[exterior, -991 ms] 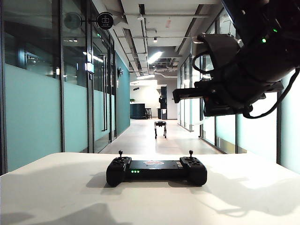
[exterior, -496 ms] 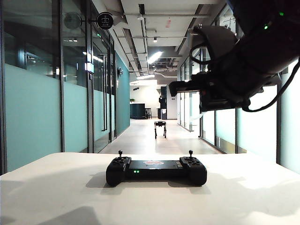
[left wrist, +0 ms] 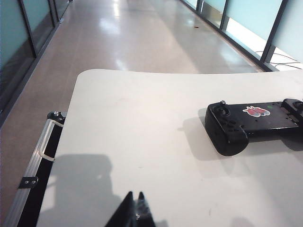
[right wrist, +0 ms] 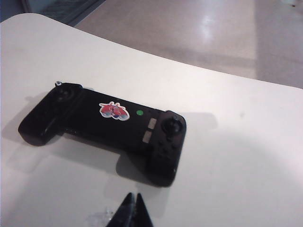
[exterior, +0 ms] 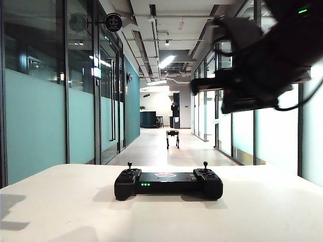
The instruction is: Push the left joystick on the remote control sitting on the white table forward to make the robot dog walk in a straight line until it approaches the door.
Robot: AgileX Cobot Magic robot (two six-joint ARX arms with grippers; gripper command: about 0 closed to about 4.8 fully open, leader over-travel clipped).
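The black remote control (exterior: 168, 184) lies flat on the white table (exterior: 262, 217), green LEDs lit. Its left joystick (exterior: 129, 164) stands upright with nothing touching it. My right gripper (exterior: 194, 86) hangs high above the controller's right end, shut and empty. In the right wrist view the remote control (right wrist: 106, 127) and left joystick (right wrist: 58, 84) lie beyond the shut right gripper (right wrist: 133, 195). My left gripper (left wrist: 134, 195) is shut and empty over bare table, well apart from the remote control (left wrist: 255, 123) and left joystick (left wrist: 223, 103). The robot dog (exterior: 172, 137) stands far down the corridor. I cannot tell which door is meant.
Glass walls (exterior: 35, 126) line both sides of the corridor. The identical right joystick (exterior: 205, 164) sticks up from the controller's other end. A metal-edged black case (left wrist: 35, 165) sits beside the table's edge in the left wrist view.
The right arm has risen, and its gripper has drawn back a little to the right. The left arm's shadow at the table's near left has shrunk. Controller and dog have not moved.
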